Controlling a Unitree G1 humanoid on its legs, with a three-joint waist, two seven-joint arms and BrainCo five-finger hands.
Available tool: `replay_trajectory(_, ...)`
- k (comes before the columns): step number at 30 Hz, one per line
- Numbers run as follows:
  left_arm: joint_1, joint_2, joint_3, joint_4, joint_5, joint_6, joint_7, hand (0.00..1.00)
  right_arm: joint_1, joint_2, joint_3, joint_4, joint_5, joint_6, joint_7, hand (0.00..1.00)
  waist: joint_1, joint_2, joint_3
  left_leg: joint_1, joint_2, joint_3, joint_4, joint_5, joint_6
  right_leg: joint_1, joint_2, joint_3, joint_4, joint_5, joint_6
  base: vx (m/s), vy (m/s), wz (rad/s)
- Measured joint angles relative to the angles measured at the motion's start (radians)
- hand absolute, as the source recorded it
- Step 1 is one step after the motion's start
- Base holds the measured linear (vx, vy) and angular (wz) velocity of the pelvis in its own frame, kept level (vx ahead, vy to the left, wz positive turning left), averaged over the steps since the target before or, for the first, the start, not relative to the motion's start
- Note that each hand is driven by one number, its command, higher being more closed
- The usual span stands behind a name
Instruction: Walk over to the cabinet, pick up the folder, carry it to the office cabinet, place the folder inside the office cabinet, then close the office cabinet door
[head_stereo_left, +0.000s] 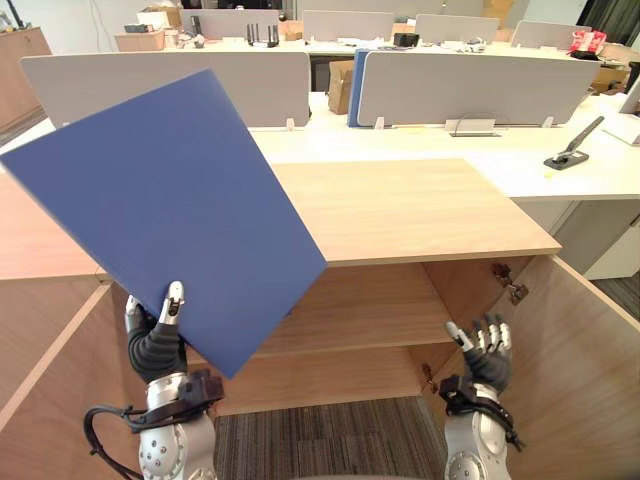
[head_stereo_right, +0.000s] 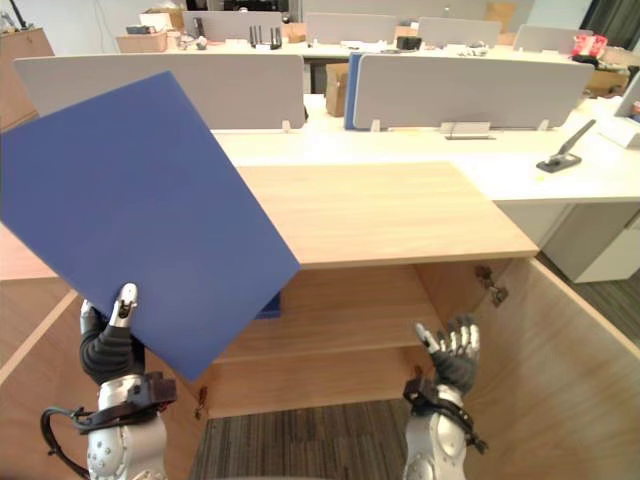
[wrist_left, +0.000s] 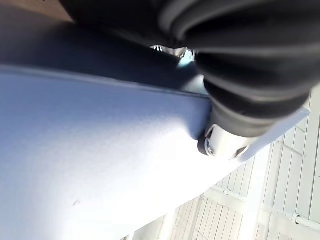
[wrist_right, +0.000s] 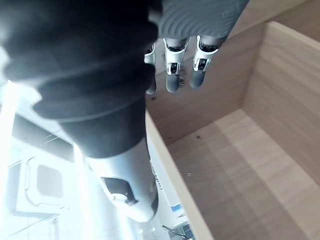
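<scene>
Folder: blue folder (head_stereo_left: 160, 200), flat and closed, was held tilted in the air before the left half of the office cabinet (head_stereo_left: 420, 210). Most of it stood above the cabinet's top and its lower corner dipped across the opening. It was not inside.
Left hand: left hand (head_stereo_left: 155, 345) was clamped on the folder's lower edge, thumb on the near face and fingers behind the sheet. It sat in front of the cabinet's opening, left part, below the top board.
Right hand: right hand (head_stereo_left: 485, 350) was empty, its fingers apart and relaxed. It was raised in front of the opening's right part, near the right door (head_stereo_left: 590, 350).
Task done: by judgement, the pick-up and the carry were complete, as the folder was in hand at the open cabinet.
Task left: by judgement, putting the folder in, letting go and shutting the door.
Doors: right door and left door (head_stereo_left: 50, 380) both stood swung wide toward the robot. A hinge (head_stereo_left: 508, 283) showed on the cabinet's right wall.
Cabinet contents: a blue object showed on the shelf (head_stereo_left: 380, 310), just past the folder's lower right edge. The stretch behind the folder was hidden, and the space under the shelf was mostly out of sight.
Beyond the cabinet: a white desk (head_stereo_left: 480, 150) adjoined the cabinet's back. On it were grey dividers (head_stereo_left: 470, 88) and a dark desk tool (head_stereo_left: 573, 148).
</scene>
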Motion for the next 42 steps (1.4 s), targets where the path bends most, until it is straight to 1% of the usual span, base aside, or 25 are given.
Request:
replay_trajectory(1, 0.0, 0.0, -0.012, 0.0, 0.027, 0.0, 0.0, 1.0, -0.001, 0.0, -0.001, -0.058, -0.074, 0.004, -0.035, 0.0, 0.0, 0.003, -0.002, 0.0, 0.0, 0.001, 0.0, -0.001, -0.001, 0.0, 0.0, 0.001, -0.001, 0.0, 0.0, 0.0, 0.0, 0.0)
replay_trajectory(2, 0.0, 0.0, -0.019, 0.0, 0.043, 0.0, 0.002, 1.0, -0.001, 0.0, 0.0, -0.091, -0.111, 0.009, -0.052, 0.0, 0.0, 0.005, -0.003, 0.0, 0.0, 0.001, 0.0, -0.001, -0.001, 0.0, 0.0, 0.001, -0.002, 0.0, 0.0, 0.0, 0.0, 0.0)
replay_trajectory(3, -0.001, 0.001, -0.033, 0.0, 0.085, 0.001, 0.005, 1.0, -0.005, 0.0, 0.001, -0.152, -0.176, 0.012, -0.075, 0.0, 0.001, 0.009, -0.006, 0.0, 0.0, 0.001, 0.0, -0.002, -0.002, 0.0, 0.001, 0.001, -0.001, 0.0, 0.0, 0.0, 0.0, 0.0)
replay_trajectory(4, -0.005, 0.002, -0.047, 0.0, 0.158, 0.001, 0.016, 1.0, -0.014, -0.001, 0.002, -0.203, -0.24, 0.015, -0.094, 0.0, 0.001, 0.012, -0.009, 0.0, 0.0, 0.001, 0.0, -0.003, -0.004, 0.001, 0.001, 0.002, -0.001, 0.0, 0.0, 0.04, 0.006, -0.01)
replay_trajectory(5, -0.007, 0.004, -0.052, 0.0, 0.193, 0.001, 0.021, 1.0, -0.02, -0.002, 0.003, -0.225, -0.264, 0.016, -0.099, 0.0, 0.001, 0.013, -0.01, 0.0, 0.0, 0.002, 0.0, -0.004, -0.004, 0.001, 0.001, 0.002, -0.001, 0.0, 0.0, 0.0, 0.0, 0.0)
replay_trajectory(6, -0.014, 0.012, -0.064, 0.0, 0.254, 0.002, 0.026, 1.0, -0.039, -0.003, 0.007, -0.26, -0.298, 0.017, -0.1, 0.0, 0.0, 0.016, -0.01, 0.0, 0.0, 0.001, 0.0, -0.004, -0.004, 0.001, 0.001, 0.002, -0.002, 0.0, 0.0, 0.0, 0.0, 0.0)
replay_trajectory(7, -0.017, 0.015, -0.067, 0.0, 0.265, 0.002, 0.026, 1.0, -0.045, -0.004, 0.009, -0.268, -0.303, 0.017, -0.1, 0.0, 0.0, 0.016, -0.01, 0.0, 0.0, 0.001, 0.0, -0.004, -0.005, 0.001, 0.001, 0.003, -0.002, 0.0, 0.0, 0.0, 0.0, 0.0)
replay_trajectory(8, -0.035, 0.035, -0.079, 0.001, 0.327, 0.003, 0.027, 1.0, -0.086, -0.005, 0.022, -0.3, -0.335, 0.017, -0.089, 0.0, 0.0, 0.018, -0.011, 0.0, 0.0, 0.001, 0.0, -0.005, -0.005, 0.001, 0.002, 0.004, -0.003, 0.0, 0.0, 0.0, 0.0, 0.0)
replay_trajectory(10, -0.053, 0.055, -0.084, 0.002, 0.369, 0.003, 0.027, 1.0, -0.139, -0.005, 0.045, -0.313, -0.36, 0.017, -0.07, 0.0, -0.002, 0.018, -0.011, 0.0, -0.001, 0.0, 0.0, -0.006, -0.005, 0.001, 0.002, 0.008, -0.003, 0.0, 0.0, 0.0, 0.0, 0.0)
replay_trajectory(11, -0.064, 0.064, -0.087, 0.006, 0.388, 0.003, 0.027, 1.0, -0.172, -0.005, 0.069, -0.313, -0.382, 0.016, -0.049, 0.0, -0.002, 0.018, -0.01, -0.001, -0.002, -0.001, 0.0, -0.007, -0.005, 0.0, 0.001, 0.009, -0.003, 0.0, 0.0, 0.0, 0.0, 0.0)
replay_trajectory(13, -0.077, 0.069, -0.087, 0.02, 0.4, 0.002, 0.027, 1.0, -0.204, -0.006, 0.102, -0.309, -0.382, 0.016, -0.029, 0.0, -0.001, 0.019, -0.01, -0.001, -0.005, -0.003, 0.0, -0.008, -0.004, 0.0, 0.0, 0.009, -0.003, 0.0, 0.0, 0.0, 0.0, 0.0)
replay_trajectory(16, -0.093, 0.071, -0.087, 0.045, 0.415, 0.002, 0.029, 1.0, -0.267, -0.014, 0.174, -0.239, -0.373, 0.009, 0.032, 0.0, -0.001, 0.019, -0.004, -0.002, -0.007, -0.008, 0.0, -0.009, -0.003, 0.0, -0.002, 0.008, -0.003, 0.0, 0.001, 0.0, 0.0, 0.0)
replay_trajectory(17, -0.095, 0.077, -0.088, 0.045, 0.421, 0.002, 0.03, 1.0, -0.278, -0.02, 0.181, -0.218, -0.361, 0.008, 0.049, 0.0, -0.001, 0.019, -0.002, -0.003, -0.008, -0.009, 0.0, -0.009, -0.003, -0.001, -0.002, 0.008, -0.003, 0.0, 0.001, 0.0, 0.0, 0.0)
replay_trajectory(18, -0.103, 0.081, -0.092, 0.047, 0.432, 0.002, 0.029, 1.0, -0.305, -0.036, 0.207, -0.161, -0.309, 0.007, 0.086, 0.0, 0.001, 0.02, 0.0, -0.004, -0.009, -0.012, 0.0, -0.009, -0.003, -0.001, -0.002, 0.006, -0.002, 0.0, 0.0, 0.0, 0.0, 0.0)
replay_trajectory(22, -0.123, 0.09, -0.097, 0.066, 0.426, 0.0, 0.02, 1.0, -0.366, -0.074, 0.238, -0.037, -0.124, 0.011, 0.181, 0.0, 0.004, 0.022, 0.003, -0.015, -0.01, -0.021, 0.001, -0.007, -0.002, -0.006, -0.002, 0.0, -0.003, -0.001, 0.0, 0.0, 0.009, 0.05)
replay_trajectory(24, -0.123, 0.091, -0.097, 0.068, 0.411, 0.0, 0.013, 1.0, -0.395, -0.086, 0.247, 0.002, -0.086, 0.019, 0.198, 0.0, 0.004, 0.022, 0.007, -0.02, -0.011, -0.025, 0.001, -0.006, -0.002, -0.008, -0.002, -0.002, -0.003, -0.001, 0.0, 0.01, 0.012, 0.05)
replay_trajectory(26, -0.124, 0.096, -0.099, 0.081, 0.393, 0.0, 0.008, 1.0, -0.424, -0.095, 0.251, 0.054, -0.046, 0.024, 0.207, 0.0, 0.005, 0.022, 0.008, -0.02, -0.011, -0.028, 0.001, -0.006, -0.002, -0.008, -0.002, -0.002, -0.003, -0.001, 0.0, 0.01, 0.012, 0.03)
replay_trajectory(28, -0.125, 0.099, -0.104, 0.086, 0.372, 0.001, 0.0, 1.0, -0.461, -0.1, 0.252, 0.123, 0.007, 0.039, 0.207, 0.0, 0.005, 0.021, 0.013, -0.023, -0.011, -0.034, 0.001, -0.005, -0.001, -0.007, -0.002, -0.006, -0.002, -0.002, 0.0, 0.0, 0.01, 0.06)
replay_trajectory(33, -0.125, 0.1, -0.112, 0.086, 0.32, 0.002, -0.001, 1.0, -0.53, -0.108, 0.258, 0.262, 0.086, 0.06, 0.206, 0.0, 0.004, 0.02, 0.015, -0.035, -0.014, -0.055, 0.001, 0.001, 0.002, -0.008, -0.002, -0.027, -0.002, -0.003, 0.0, 0.0, 0.011, 0.12)
replay_trajectory(36, -0.125, 0.104, -0.121, 0.086, 0.289, 0.003, -0.005, 1.0, -0.609, -0.133, 0.308, 0.348, 0.128, 0.076, 0.206, 0.0, 0.01, 0.018, 0.016, -0.036, -0.014, -0.059, 0.001, 0.004, 0.003, -0.007, -0.002, -0.029, 0.0, -0.003, 0.0, -0.01, 0.012, 0.04)
replay_trajectory(40, -0.124, 0.119, -0.125, 0.086, 0.268, 0.005, -0.005, 1.0, -0.688, -0.145, 0.345, 0.435, 0.168, 0.082, 0.215, 0.0, 0.012, 0.013, 0.019, -0.036, -0.014, -0.061, 0.001, 0.006, 0.004, -0.007, -0.002, -0.03, 0.003, -0.003, 0.0, 0.0, 0.0, 0.0)
replay_trajectory(42, -0.124, 0.131, -0.124, 0.086, 0.255, 0.005, 0.004, 1.0, -0.733, -0.172, 0.379, 0.477, 0.227, 0.086, 0.236, 0.0, 0.014, 0.008, 0.022, -0.036, -0.014, -0.062, 0.001, 0.007, 0.004, -0.007, -0.002, -0.031, 0.005, -0.003, 0.0, 0.0, 0.0, 0.0)
